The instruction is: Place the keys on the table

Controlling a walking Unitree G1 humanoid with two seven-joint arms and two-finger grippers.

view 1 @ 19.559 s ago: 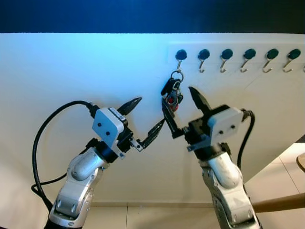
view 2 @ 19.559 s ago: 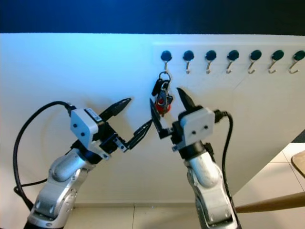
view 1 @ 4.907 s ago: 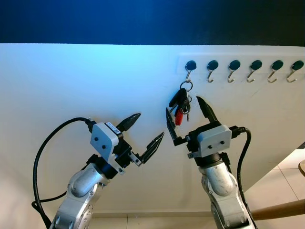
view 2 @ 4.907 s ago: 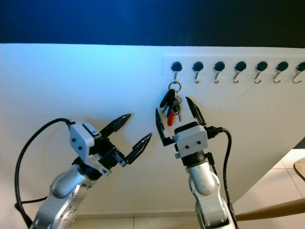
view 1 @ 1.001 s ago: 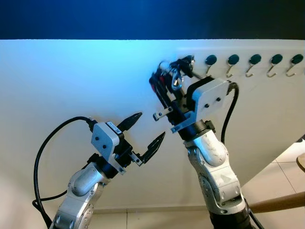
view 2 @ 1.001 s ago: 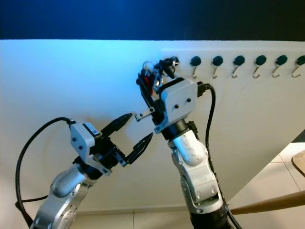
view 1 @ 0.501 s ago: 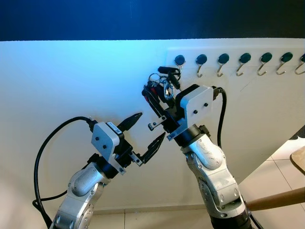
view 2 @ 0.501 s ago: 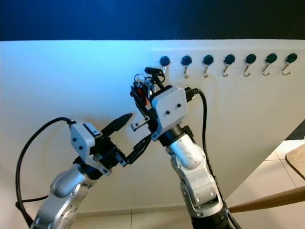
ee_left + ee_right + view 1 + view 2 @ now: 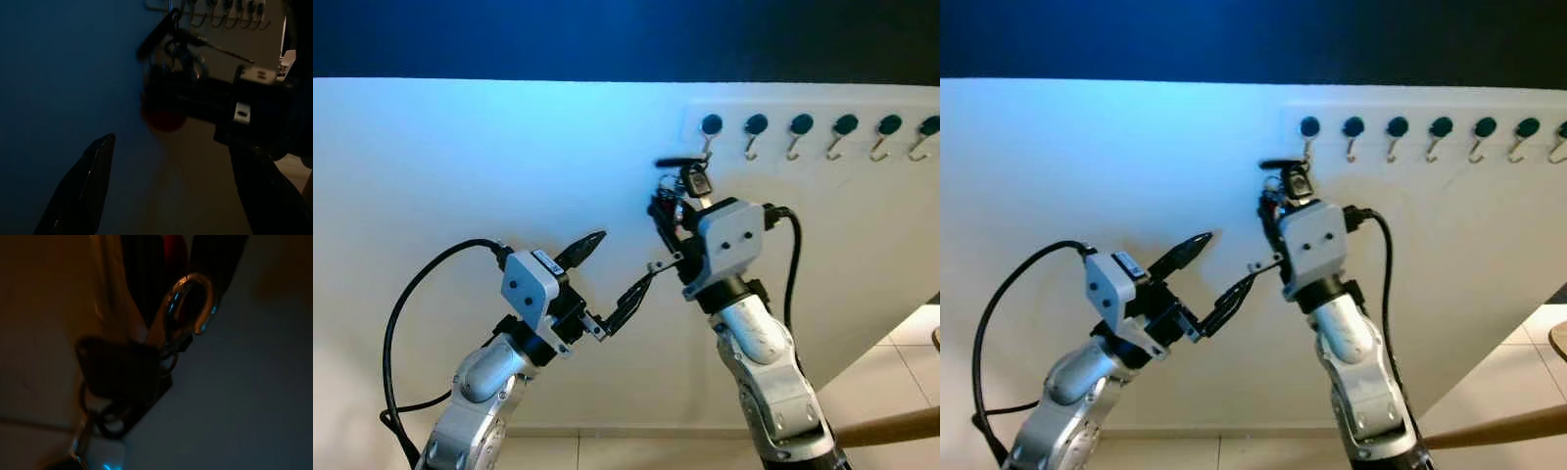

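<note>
A bunch of keys [image 9: 685, 186] with a black fob, a red tag and a metal ring sits just below and left of the first wall hook [image 9: 709, 127]. My right gripper [image 9: 670, 204] is shut on the bunch, raised against the white wall. I cannot tell whether the ring still touches the hook. The right wrist view, dark, shows the metal ring [image 9: 188, 303] and a dark fob [image 9: 127, 377] close up. Lower left of the keys, my left gripper [image 9: 623, 258] is open and holds nothing. Its two black fingers [image 9: 83, 191] frame the keys [image 9: 171, 58] in the left wrist view.
A row of several teal-capped hooks [image 9: 822, 127] runs right along the white wall panel [image 9: 460, 166], under a dark blue band. Pale floor tiles [image 9: 901, 323] and a wooden rail [image 9: 891, 426] show at the lower right.
Five seconds ago the right gripper stood open around the hanging keys; now it is shut on them. In the last second it came down from its raised tilt. The left arm is still.
</note>
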